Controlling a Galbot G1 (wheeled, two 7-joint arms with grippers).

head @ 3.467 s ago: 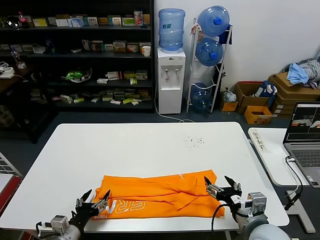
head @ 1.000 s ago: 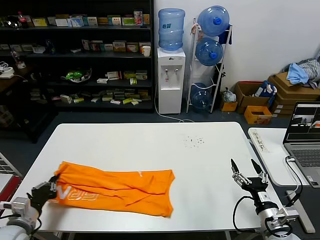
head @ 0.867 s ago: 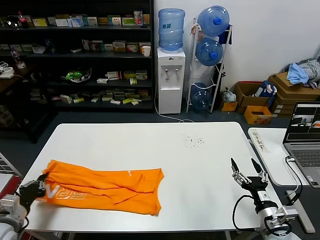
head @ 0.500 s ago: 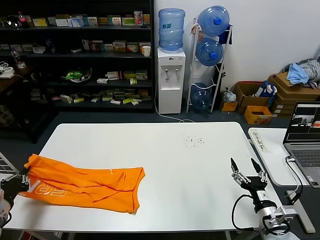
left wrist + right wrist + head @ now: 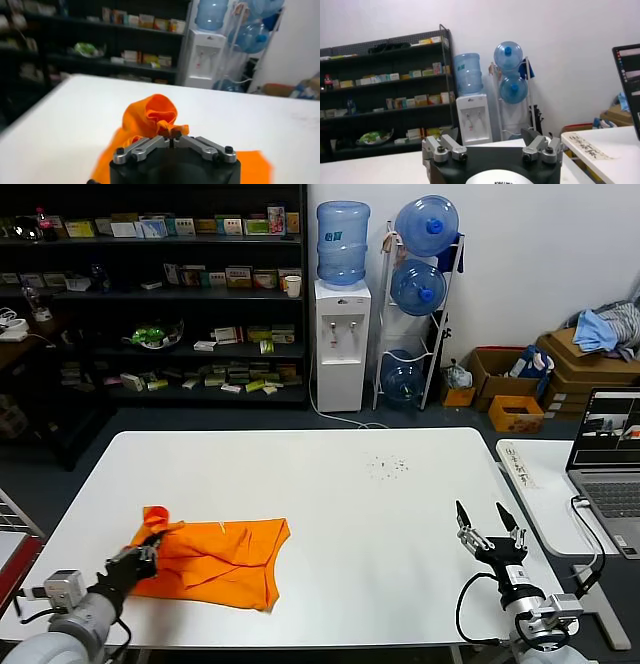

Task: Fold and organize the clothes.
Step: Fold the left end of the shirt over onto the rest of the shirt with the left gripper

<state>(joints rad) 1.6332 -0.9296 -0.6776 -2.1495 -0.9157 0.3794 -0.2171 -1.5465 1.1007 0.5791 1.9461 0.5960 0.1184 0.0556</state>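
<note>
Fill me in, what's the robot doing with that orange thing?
It's folding an orange T-shirt on the white table. The left claw is shut on a bunched end of the shirt, lifted over the rest of the fabric as if to fold it across. The shirt lies crumpled near the table's left front, not neatly folded yet. The right claw is open and holds nothing, parked over the table's right front edge, away from the shirt.

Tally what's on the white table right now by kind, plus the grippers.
Orange T-shirt: 1, bunched on the white table, pinched by the left gripper
Grippers: 2, the right gripper open and apart from the shirt
Total: 3
</note>
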